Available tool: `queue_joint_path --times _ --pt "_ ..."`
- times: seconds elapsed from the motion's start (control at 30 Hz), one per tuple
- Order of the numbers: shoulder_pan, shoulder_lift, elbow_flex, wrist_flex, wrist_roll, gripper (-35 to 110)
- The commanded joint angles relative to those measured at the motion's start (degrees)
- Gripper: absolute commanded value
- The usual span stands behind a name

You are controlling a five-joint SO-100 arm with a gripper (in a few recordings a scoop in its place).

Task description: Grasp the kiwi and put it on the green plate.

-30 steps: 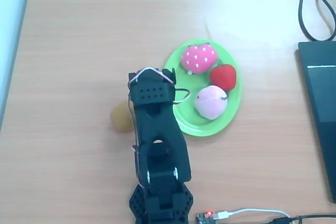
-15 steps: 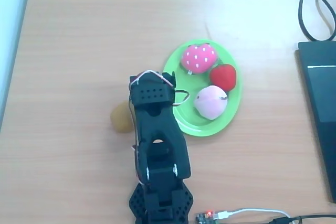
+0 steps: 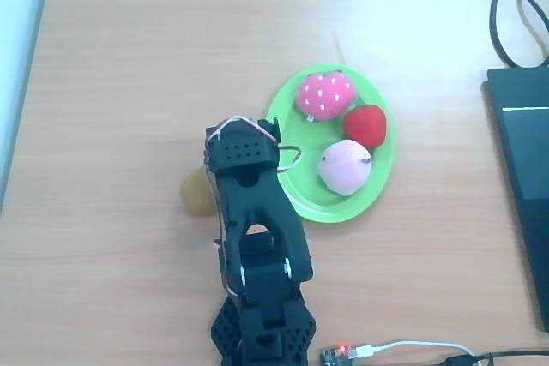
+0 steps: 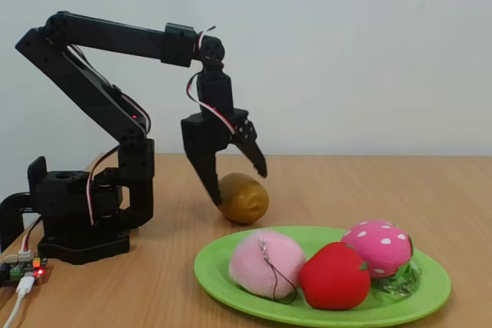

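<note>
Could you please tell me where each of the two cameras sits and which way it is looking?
Overhead view: above the table, looking straight down on the black arm, whose base is at the bottom edge, beside the green plate.
Fixed view: low at table height, side-on; the whole arm shows, its open gripper over the kiwi.
Shared: kiwi, plate, strawberry toy, peach toy.

Open claw (image 4: 238, 182) over kiwi (image 4: 244, 198) (table-bound), behind green plate (image 4: 223, 276)
</note>
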Motion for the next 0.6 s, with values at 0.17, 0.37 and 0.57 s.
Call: queue_joint_path --times 0.17,0.37,0.57 --pt "-3.34 0.35 4.04 -2.99 -0.44 47" --pt "-4.66 0.44 5.89 -4.31 -0.44 47" --pt "-6.15 0.44 7.73 -6.68 -0.44 46"
